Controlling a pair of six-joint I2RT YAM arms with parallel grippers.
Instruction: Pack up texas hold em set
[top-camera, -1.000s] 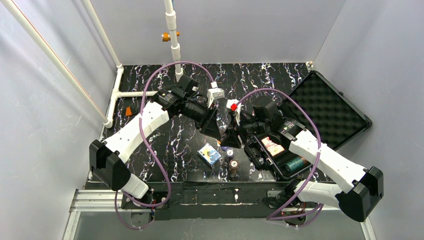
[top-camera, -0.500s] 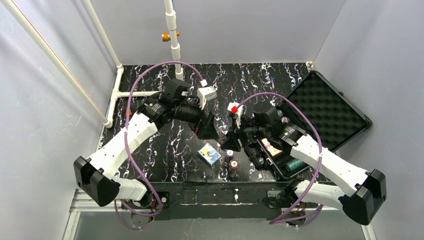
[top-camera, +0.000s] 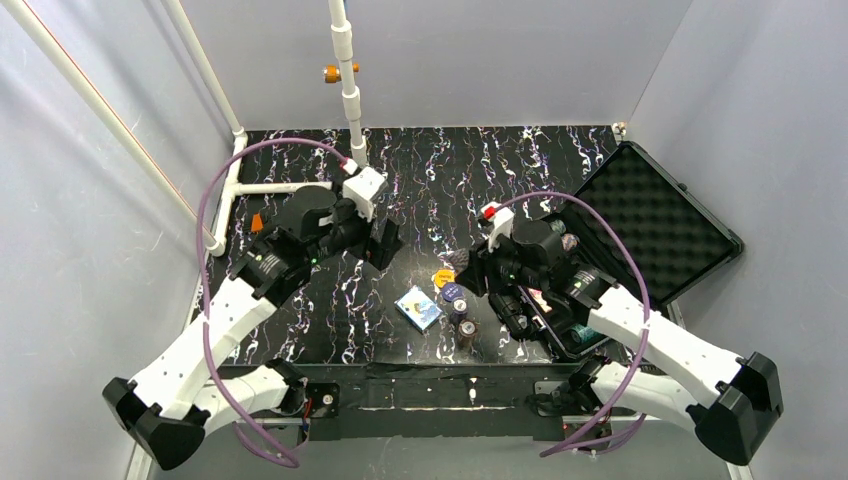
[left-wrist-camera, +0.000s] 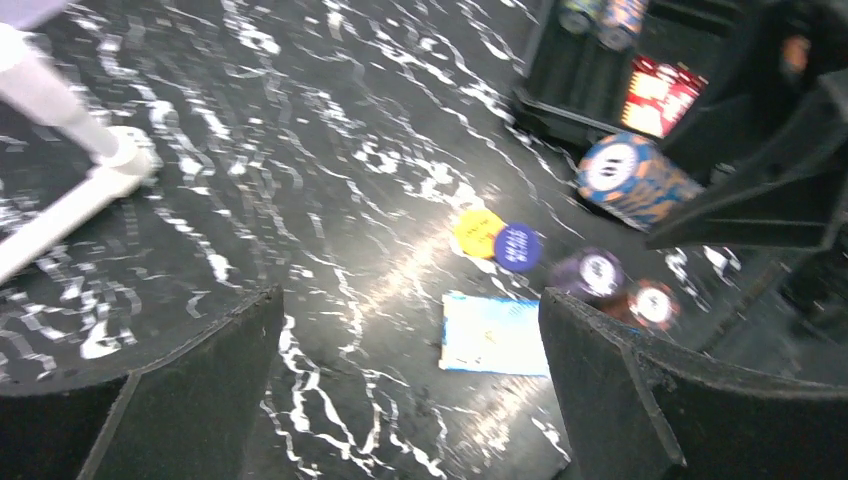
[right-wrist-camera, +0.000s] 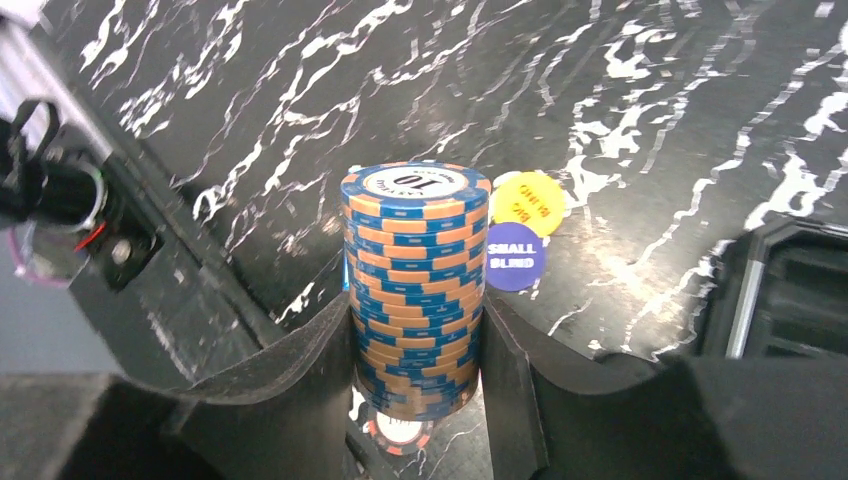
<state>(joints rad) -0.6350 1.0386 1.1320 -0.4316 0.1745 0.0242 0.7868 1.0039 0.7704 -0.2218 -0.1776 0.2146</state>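
Right wrist view showed the right gripper (right-wrist-camera: 415, 375) pinching a blue-and-orange chip stack (right-wrist-camera: 415, 270) by its sides. The stack was upright and seemingly clear of the worktop (right-wrist-camera: 300, 90), probably so the chips would stay together on the way into the open case (top-camera: 655, 215) just to that arm's right. That arm reached low over the worktop's middle, wrist beside the case's near edge. The left gripper (left-wrist-camera: 400, 390) was spread wide and empty, its arm bent over the left half, apart from the blue deck (left-wrist-camera: 492, 335), yellow button (left-wrist-camera: 478, 231) and blue button (left-wrist-camera: 517, 246) lying loose.
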